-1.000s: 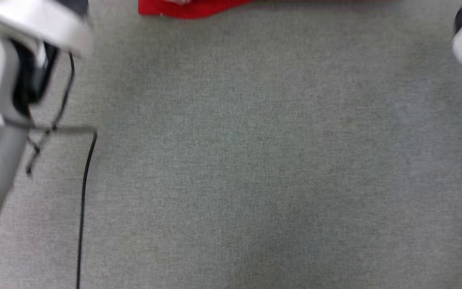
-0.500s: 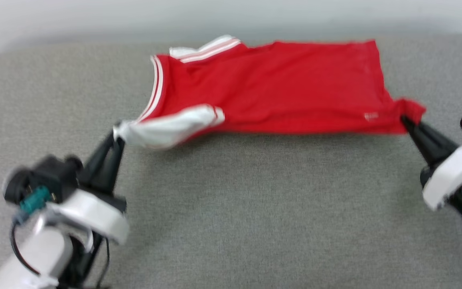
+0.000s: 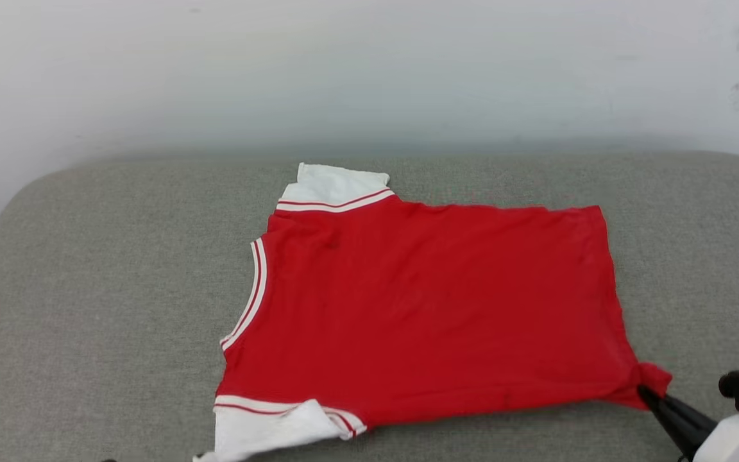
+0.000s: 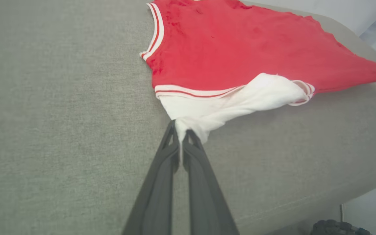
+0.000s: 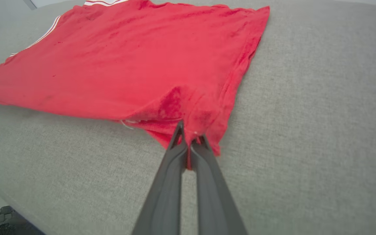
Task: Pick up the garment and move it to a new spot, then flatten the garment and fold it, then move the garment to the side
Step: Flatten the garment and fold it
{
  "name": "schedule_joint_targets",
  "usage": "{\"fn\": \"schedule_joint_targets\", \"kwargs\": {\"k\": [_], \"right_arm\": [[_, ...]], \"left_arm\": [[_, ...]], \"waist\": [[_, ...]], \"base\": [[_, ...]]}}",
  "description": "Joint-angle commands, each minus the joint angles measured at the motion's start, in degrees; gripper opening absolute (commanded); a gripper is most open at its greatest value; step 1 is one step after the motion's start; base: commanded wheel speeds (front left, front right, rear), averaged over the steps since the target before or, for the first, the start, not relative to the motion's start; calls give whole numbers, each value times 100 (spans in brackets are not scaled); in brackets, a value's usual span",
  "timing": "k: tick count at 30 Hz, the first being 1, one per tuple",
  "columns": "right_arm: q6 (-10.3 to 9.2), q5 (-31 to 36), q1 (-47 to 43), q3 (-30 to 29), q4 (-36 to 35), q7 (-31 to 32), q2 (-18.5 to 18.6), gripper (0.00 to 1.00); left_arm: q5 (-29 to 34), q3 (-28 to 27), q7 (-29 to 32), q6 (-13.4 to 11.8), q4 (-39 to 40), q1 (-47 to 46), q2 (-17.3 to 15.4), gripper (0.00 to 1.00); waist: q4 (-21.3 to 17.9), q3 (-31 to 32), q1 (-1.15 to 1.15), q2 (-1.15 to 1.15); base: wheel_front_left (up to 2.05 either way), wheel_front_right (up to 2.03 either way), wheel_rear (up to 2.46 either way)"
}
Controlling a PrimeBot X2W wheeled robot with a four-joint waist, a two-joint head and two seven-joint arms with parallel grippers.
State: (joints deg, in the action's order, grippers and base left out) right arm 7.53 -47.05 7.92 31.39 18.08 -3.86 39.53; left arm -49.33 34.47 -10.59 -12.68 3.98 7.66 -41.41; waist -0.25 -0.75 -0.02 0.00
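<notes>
Red garment lies flat, plain side up.

Left gripper and right gripper are each pinching the garment — dark fingers pressing together, angling down low.

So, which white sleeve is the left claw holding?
The near sleeve, bunched and pinched in the left claw; the far sleeve lies flat and free.

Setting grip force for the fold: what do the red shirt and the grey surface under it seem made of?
The garment looks like thin, soft, matte knit: it puckers at the pinched corner and lies limp. The grey surface looks like coarse woven upholstery, matte, with visible weave; its rounded edges hint at padding.
</notes>
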Motion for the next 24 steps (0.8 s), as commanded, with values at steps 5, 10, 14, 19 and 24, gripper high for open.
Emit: {"fn": "schedule_joint_targets", "kwargs": {"k": [5,10,14,19,24], "right_arm": [[-9,-35,-851,-356,-287,240,-54,0],[-9,-29,-1415,-655,-511,544,32,0],[-9,98,-1562,-871,-646,691,-16,0],[-9,241,-1523,-1037,-758,793,-172,0],[-9,187,-1315,-1119,-888,861,-298,0]], "left_arm": [[-323,195,233,60,-16,454,102,0],[-486,366,435,183,-37,603,145,0],[-370,414,320,225,-74,484,210,0],[-40,321,65,201,-183,100,230,0],[289,296,101,321,-269,-550,164,0]], "waist": [[45,180,2,0],[77,198,2,0],[64,182,2,0],[49,155,2,0],[-7,83,2,0]], "base": [[0,0,0],[0,0,0],[0,0,0],[0,0,0],[0,0,0]]}}
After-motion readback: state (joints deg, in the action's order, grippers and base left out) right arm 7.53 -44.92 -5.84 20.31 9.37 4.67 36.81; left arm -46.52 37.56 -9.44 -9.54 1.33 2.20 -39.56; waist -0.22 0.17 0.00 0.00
